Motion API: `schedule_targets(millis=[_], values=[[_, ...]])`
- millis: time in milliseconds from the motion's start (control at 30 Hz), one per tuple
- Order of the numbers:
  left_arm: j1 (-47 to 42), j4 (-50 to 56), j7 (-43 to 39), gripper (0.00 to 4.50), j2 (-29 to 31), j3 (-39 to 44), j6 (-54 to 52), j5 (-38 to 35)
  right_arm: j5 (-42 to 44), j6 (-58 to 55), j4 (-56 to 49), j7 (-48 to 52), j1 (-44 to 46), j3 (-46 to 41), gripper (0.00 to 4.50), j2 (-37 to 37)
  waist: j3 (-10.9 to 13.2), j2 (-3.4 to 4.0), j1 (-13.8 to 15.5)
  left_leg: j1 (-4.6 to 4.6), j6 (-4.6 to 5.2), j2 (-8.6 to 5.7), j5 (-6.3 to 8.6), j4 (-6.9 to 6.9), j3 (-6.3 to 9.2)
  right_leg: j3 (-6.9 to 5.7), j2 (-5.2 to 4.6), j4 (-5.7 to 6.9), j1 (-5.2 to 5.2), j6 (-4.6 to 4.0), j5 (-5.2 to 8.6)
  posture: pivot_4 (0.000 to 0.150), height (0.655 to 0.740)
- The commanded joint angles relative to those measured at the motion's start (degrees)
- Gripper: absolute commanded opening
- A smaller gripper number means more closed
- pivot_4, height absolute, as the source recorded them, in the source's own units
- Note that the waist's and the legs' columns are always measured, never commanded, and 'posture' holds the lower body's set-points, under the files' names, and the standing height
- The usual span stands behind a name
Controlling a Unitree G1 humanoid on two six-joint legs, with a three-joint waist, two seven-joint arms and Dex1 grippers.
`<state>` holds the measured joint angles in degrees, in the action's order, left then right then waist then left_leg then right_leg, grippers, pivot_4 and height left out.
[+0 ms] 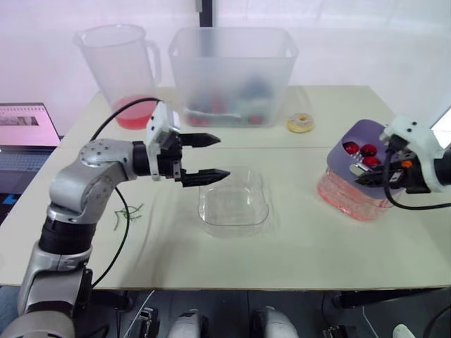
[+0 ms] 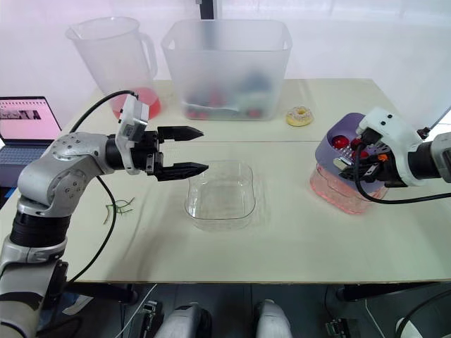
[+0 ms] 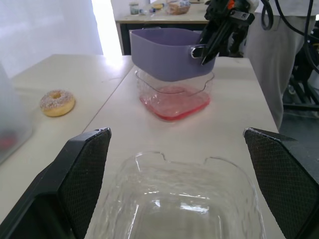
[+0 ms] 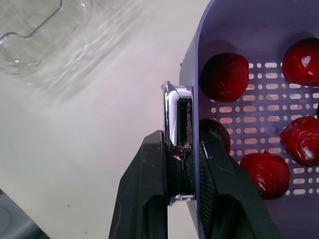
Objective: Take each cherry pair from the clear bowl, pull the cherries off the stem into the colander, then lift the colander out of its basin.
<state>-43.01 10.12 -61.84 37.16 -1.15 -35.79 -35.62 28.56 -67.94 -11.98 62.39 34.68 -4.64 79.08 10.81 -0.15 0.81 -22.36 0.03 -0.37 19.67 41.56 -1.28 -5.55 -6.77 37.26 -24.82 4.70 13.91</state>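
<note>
Right end effector [image 4: 183, 144] clenched on the purple colander [image 3: 164, 55] rim, 3 o'clock on the tabletop [image 1: 296, 253]; one-sided lifting could tilt it, spilling cherries [image 4: 224, 77] or dragging the basin [image 1: 345, 197]. Left end effector [image 1: 223, 156] released.

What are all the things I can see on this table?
table: one, pale
clear bowl: one, see-through, empty, in the middle
basin: one, clear with pink liquid, on the robot's right
colander: one, purple, held above the basin
cherries: at least five, red, inside the colander
stems: a few, green, on the left
donut: one, sprinkled, behind the clear bowl, toward the right
bin: one, frosted, at the back, things inside
pitcher: one, frosted with red liquid, back left
laptop: one, open, far left
left end effector: one, black, open, above the clear bowl's left side
right end effector: one, black, shut on the colander's rim
</note>
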Motion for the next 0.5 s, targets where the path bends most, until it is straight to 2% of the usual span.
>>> schedule_targets(millis=[33,300,500], values=[[-0.7,1.0,-0.5,4.50,0.8,1.0,0.7,0.0,0.6,0.6,0.5,0.2,0.0,-3.7,0.23,2.1,0.0,0.00,0.0,0.00,0.00,0.00,0.00,0.00,0.00,0.00,0.00,0.00,0.00,0.00,0.00,0.150,0.6886],[-0.8,0.8,-0.7,4.50,0.8,0.9,0.8,0.2,4.7,-3.4,4.5,-2.0,-0.5,-9.0,0.23,-1.8,0.0,0.00,-0.1,0.00,0.00,0.00,0.00,0.01,0.00,0.00,0.00,0.01,0.00,0.00,0.00,0.150,0.6886],[-0.8,0.8,-0.9,4.50,1.0,0.9,0.9,0.2,5.7,-3.6,4.5,-3.1,-0.6,-9.3,0.23,-2.0,0.0,0.01,0.0,0.00,0.00,0.00,0.00,0.01,-0.01,0.00,0.00,0.01,0.00,0.00,0.00,0.150,0.6886]])
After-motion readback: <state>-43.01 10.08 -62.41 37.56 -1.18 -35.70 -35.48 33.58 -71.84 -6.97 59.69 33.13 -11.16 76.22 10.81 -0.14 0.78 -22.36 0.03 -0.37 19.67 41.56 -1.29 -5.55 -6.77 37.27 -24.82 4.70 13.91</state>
